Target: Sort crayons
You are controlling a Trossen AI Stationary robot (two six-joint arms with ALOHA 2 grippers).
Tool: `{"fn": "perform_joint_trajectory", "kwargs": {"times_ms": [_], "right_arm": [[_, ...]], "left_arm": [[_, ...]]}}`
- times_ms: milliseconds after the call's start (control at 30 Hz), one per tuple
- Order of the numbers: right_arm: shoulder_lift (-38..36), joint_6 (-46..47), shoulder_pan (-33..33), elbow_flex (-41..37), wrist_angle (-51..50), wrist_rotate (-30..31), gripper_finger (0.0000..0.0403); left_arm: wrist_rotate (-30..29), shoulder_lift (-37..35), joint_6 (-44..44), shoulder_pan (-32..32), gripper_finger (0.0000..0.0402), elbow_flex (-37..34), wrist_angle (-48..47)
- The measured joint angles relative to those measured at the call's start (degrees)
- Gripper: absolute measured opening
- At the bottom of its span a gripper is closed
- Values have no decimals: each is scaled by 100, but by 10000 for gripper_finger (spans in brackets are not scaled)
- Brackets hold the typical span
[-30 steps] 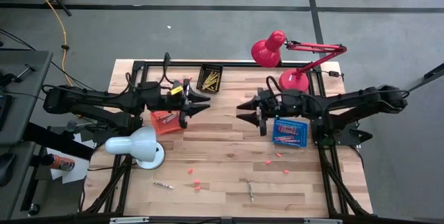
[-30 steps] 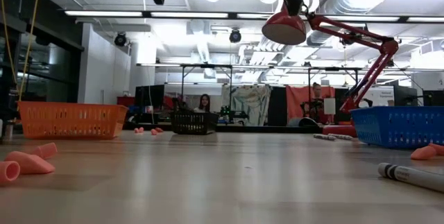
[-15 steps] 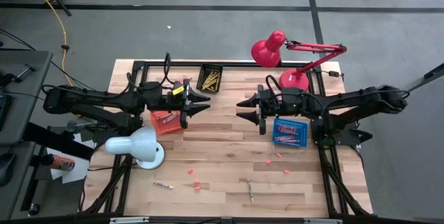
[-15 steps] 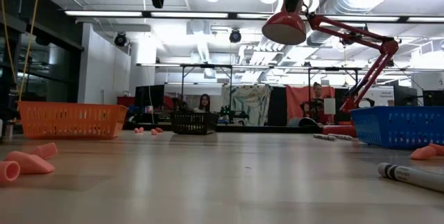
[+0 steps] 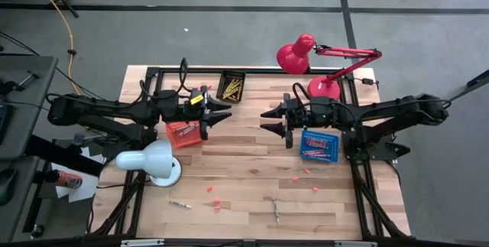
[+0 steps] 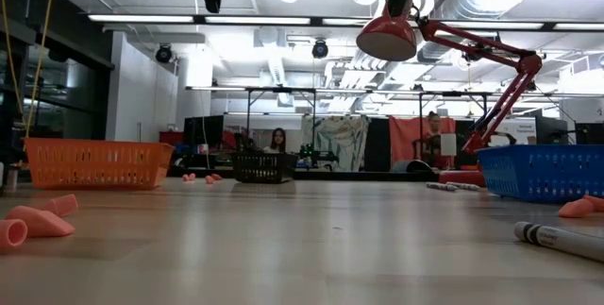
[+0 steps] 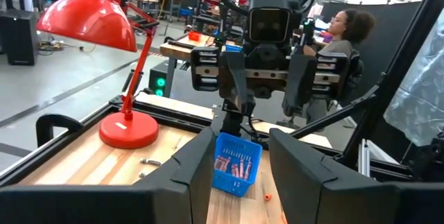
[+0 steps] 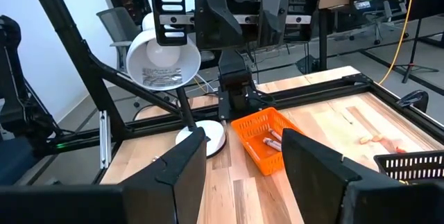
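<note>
High view: left gripper (image 5: 223, 115) and right gripper (image 5: 267, 121) hover face to face mid-table, fingers apart and empty, w/ bare wood between; loose crayons (image 5: 180, 203) lie near the front edge (those by the red lamp likely next). Wrist views: sorted crayons sit in the blue basket (image 7: 236, 169) and orange basket (image 8: 267, 141), each beside its arm.

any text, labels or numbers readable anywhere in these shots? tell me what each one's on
No text can be read in any view.
Yellow label on the left arm's wrist: too small to read.
White tag on the red lamp's base: blurred, unreadable.
Wrapper of the grey crayon on the table: no legible print.
Board in the room behind: too blurred to read.
</note>
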Motion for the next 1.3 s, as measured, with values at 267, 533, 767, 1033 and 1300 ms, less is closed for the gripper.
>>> {"fn": "perform_joint_trajectory", "kwargs": {"times_ms": [267, 533, 767, 1033, 1300], "right_arm": [[0, 32, 0, 0, -8, 63, 181], [2, 1656, -45, 84, -1937, 1158, 181], [221, 4167, -721, 387, -5576, 2072, 181], [896, 4427, -1548, 195, -5520, 1700, 181], [1939, 3979, -1984, 195, -5352, 1300, 181]], "left_arm": [[0, 0, 4, 0, 124, 0, -2], [-30, 0, 7, 0, 124, 0, -2], [-197, 0, 4, 6, 124, 0, -4], [-210, 0, -3, 7, 124, 0, -4], [-209, 0, -7, 7, 124, 0, -5]]}}
